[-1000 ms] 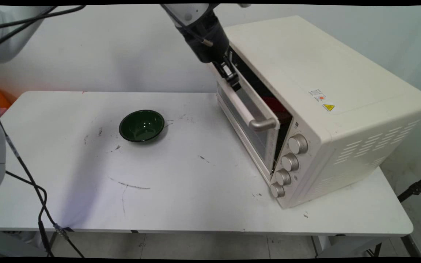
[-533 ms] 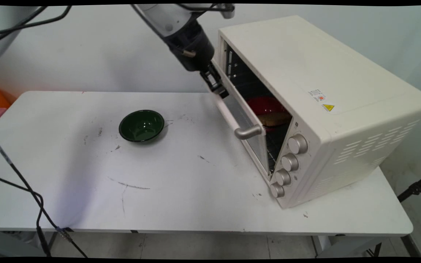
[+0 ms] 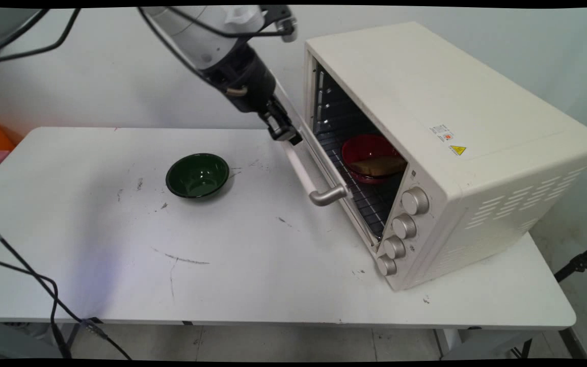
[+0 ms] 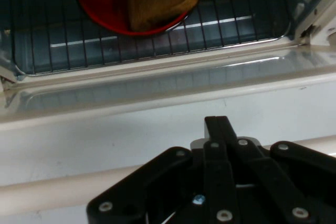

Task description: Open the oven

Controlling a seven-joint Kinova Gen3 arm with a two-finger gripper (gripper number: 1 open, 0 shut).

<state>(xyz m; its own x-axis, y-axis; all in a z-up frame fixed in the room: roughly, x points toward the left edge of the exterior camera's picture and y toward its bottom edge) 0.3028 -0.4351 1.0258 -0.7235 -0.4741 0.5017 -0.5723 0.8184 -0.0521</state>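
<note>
Main view: cream oven point(image 3: 451, 132), door point(image 3: 319, 158) ajar.

White arm reaching in from upper left, slanting down to the right, black gripper point(image 3: 284, 130) pointing downward, cables hanging.

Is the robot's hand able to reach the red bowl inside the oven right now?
Not yet. The oven door hangs partly open, and the red bowl sits uncovered on the rack. But the gripper is at the door's handle.

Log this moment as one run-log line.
tool: at oven door handle | door: part open | inside: red bowl, bread
</note>
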